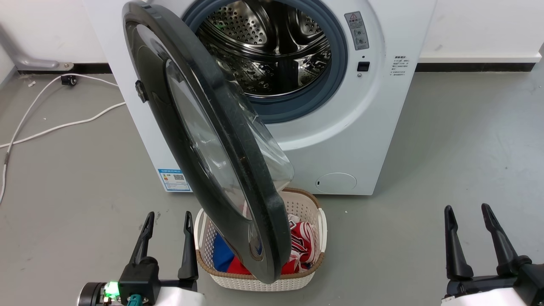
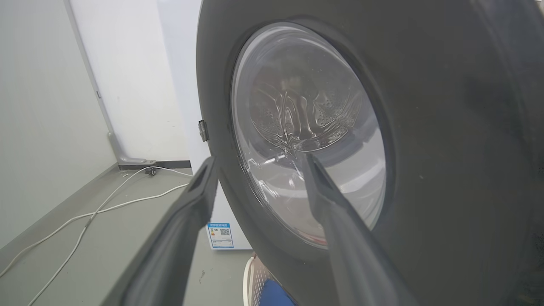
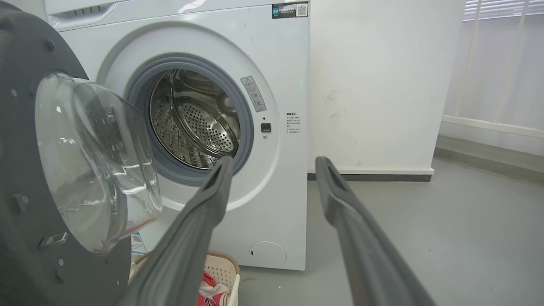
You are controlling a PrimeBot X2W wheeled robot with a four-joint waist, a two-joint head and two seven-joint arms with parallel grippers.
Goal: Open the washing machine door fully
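- Grey floor [image 1: 446, 148], white wall behind. Head view: washing machine [image 1: 374, 127] dead ahead, steel drum [image 1: 272, 46] exposed, white cable [image 1: 63, 125] loose on the floor off the machine's hinge side.
- Washing machine door [image 1: 199, 140] is unlatched and swung well out from the machine's front, nearly edge-on to the camera. Its free edge hangs over a basket [image 1: 297, 276] of clothes just in front of the machine.
- Left gripper [image 1: 168, 216] sits low in front of the machine, just beside the basket, on the door's outer-face side. Right gripper [image 1: 467, 208] is well apart, off the machine's latch side. Both are spread wide and hold nothing.
- Left wrist view: fingers splayed, aimed at the door's black outer face. One overlaps the glass, the other lies past the rim toward the machine's side. Can't tell if either touches.
- Right wrist view: fingers wide, nothing between them, pointed at the machine's front. The door's inner face and glass bowl stand between the camera and the machine's hinge side.
- Step, my read: door about halfway, final swing not yet done.
- Next: contact on the inner rim or free edge, then drive it round toward the machine's hinge side. Keep the arc clear of the basket and the push off the glass.
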